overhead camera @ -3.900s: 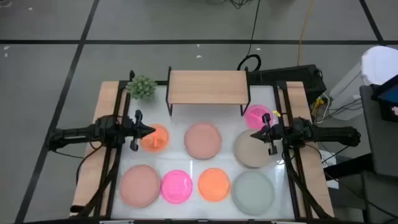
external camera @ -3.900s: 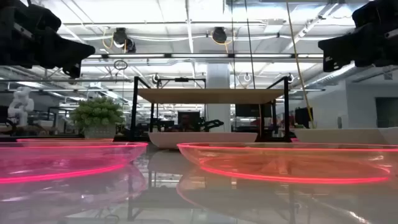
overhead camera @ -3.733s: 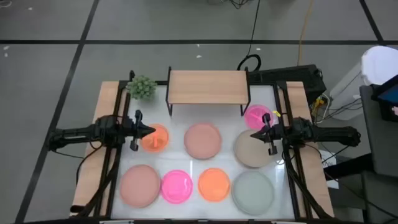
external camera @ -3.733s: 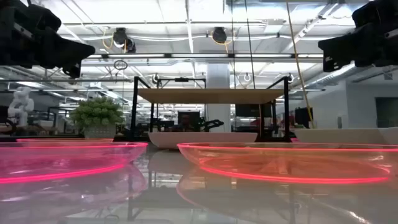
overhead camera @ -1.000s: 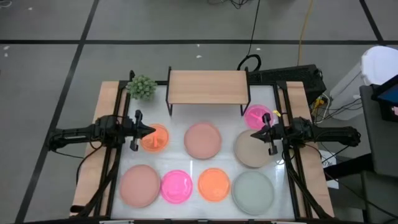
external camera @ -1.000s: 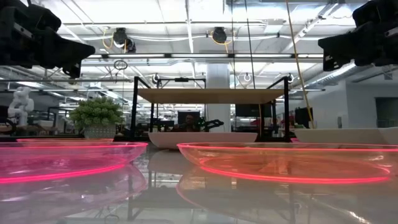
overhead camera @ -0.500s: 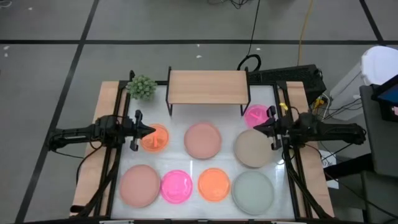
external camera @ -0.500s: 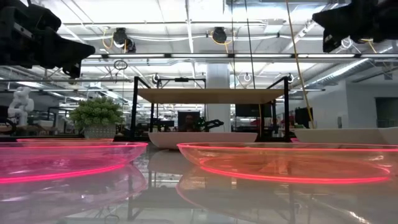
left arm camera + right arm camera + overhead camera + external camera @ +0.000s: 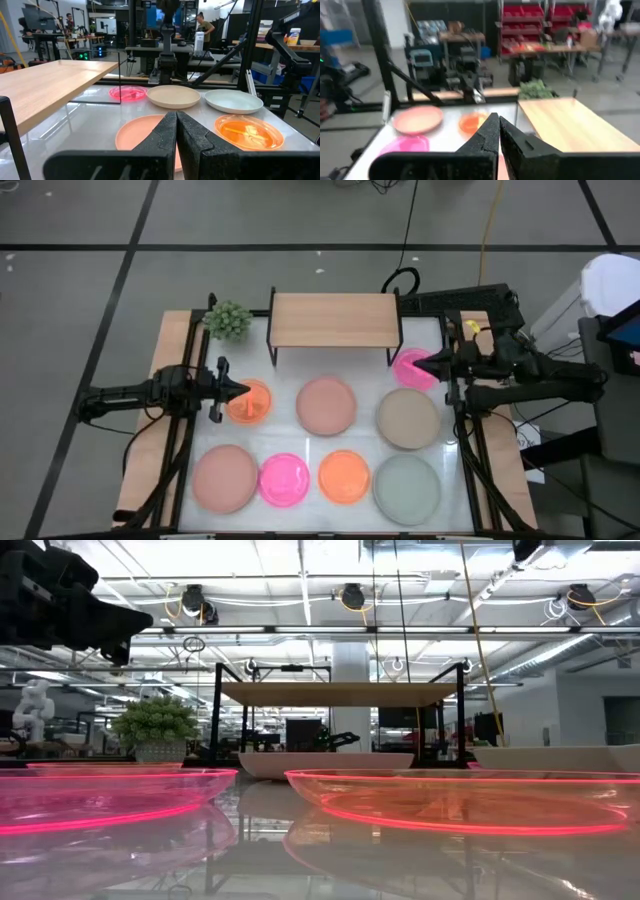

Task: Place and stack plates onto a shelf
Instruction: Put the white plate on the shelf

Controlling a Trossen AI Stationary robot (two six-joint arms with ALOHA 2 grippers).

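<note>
On the white table top (image 9: 370, 442): eight round plates, none on the shelf
Shelf: small light-wood board on thin black legs (image 9: 334, 319), at the far middle of the table; bare top; its board also shows in the left wrist view (image 9: 45, 85) and the right wrist view (image 9: 572, 125)
Far row, left: small translucent orange plate (image 9: 250, 401), under the left gripper's tip
Far row, middle: larger matte dusty-pink plate (image 9: 326, 404), in front of the shelf
Far row, right: larger matte beige plate (image 9: 408, 419), with a small translucent magenta plate (image 9: 407, 370) just beyond it by the shelf's right legs
Near row, left to right: dusty-pink matte plate (image 9: 225, 477), magenta translucent plate (image 9: 284, 479), orange translucent plate (image 9: 344, 477), pale grey-green matte plate (image 9: 407, 487)
Left gripper (image 9: 243, 391): above the far-left orange plate, raised off it; fingers pressed together with nothing between them, seen plainly in the left wrist view (image 9: 176, 131); arm reaches in from the table's left edge
Right gripper (image 9: 420, 364): over the magenta plate's right edge, high above the table; fingers closed and empty in the right wrist view (image 9: 496, 134); arm comes in from the right side
Low view: two translucent plates in the foreground, magenta (image 9: 105, 792) and orange (image 9: 470, 796); shelf (image 9: 340, 693) behind them, bare
Other: small green potted plant (image 9: 228, 320) at the far left corner, beside the shelf
Background: a person stands in the room beyond the table, left wrist view (image 9: 203, 26)
</note>
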